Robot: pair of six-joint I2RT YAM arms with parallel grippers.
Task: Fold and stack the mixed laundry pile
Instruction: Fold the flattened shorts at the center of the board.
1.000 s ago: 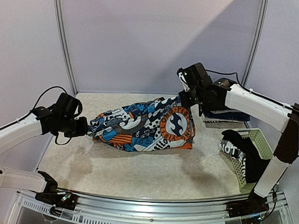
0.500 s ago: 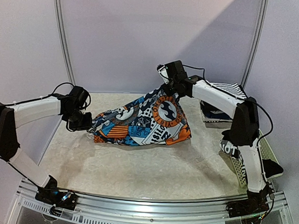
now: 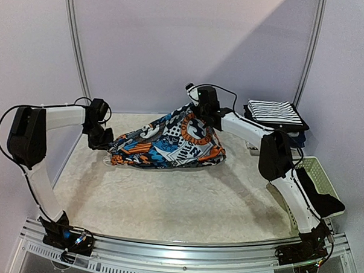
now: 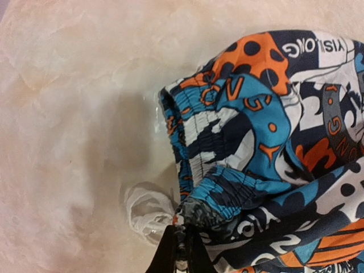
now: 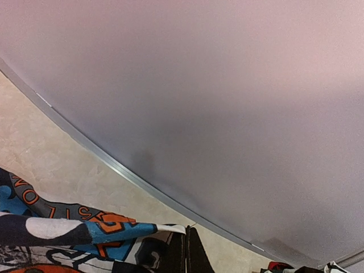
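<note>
The left gripper and right gripper are clenching the printed shorts; pulling them taut and lowering both ends evenly should flatten them on the table.

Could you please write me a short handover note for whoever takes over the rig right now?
Left gripper: shut on the waistband end of the printed shorts.
Right gripper: shut on the opposite end, held higher, near the back wall.
Shorts: stretched between the two arms, lower edge on the table.
Done: striped garment lies folded on top of a stack at the right rear.
Left: fold the shorts and add them to the stack; the dark cloth at the basket looks unfolded.
</note>
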